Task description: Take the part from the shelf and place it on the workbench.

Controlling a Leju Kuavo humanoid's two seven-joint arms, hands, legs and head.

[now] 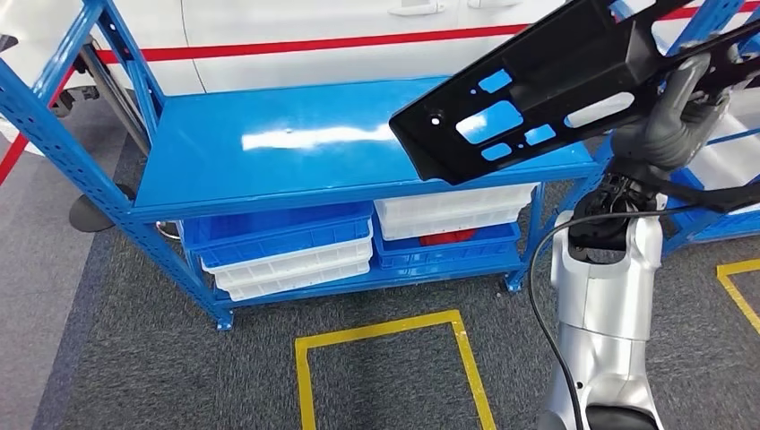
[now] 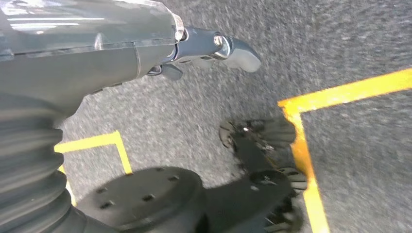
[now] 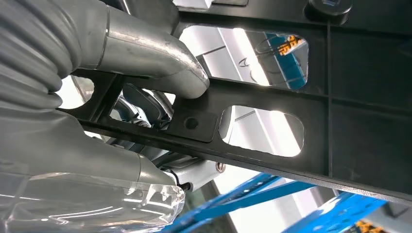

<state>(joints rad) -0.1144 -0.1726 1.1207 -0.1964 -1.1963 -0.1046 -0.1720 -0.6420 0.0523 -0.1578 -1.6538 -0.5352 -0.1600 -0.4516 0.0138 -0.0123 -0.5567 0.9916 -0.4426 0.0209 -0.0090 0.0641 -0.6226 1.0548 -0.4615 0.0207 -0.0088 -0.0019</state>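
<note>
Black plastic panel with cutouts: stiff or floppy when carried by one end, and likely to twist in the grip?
The black plastic panel with cutouts probably stays stiff: it juts straight out, unsagging, from the right hand. Ribs and window cutouts suggest it is light. Held near one end, it may pivot; the thumb presses a narrow bar.

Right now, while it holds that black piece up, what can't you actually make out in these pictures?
- Black part, head view: its far end runs off the picture's upper edge.
- Right hand, head view: its fingers sit behind the part.
- Red item in a lower bin: mostly covered by the white bins.
- Left hand, left wrist view: blurred, fingers mostly hidden behind its grey cover.
</note>
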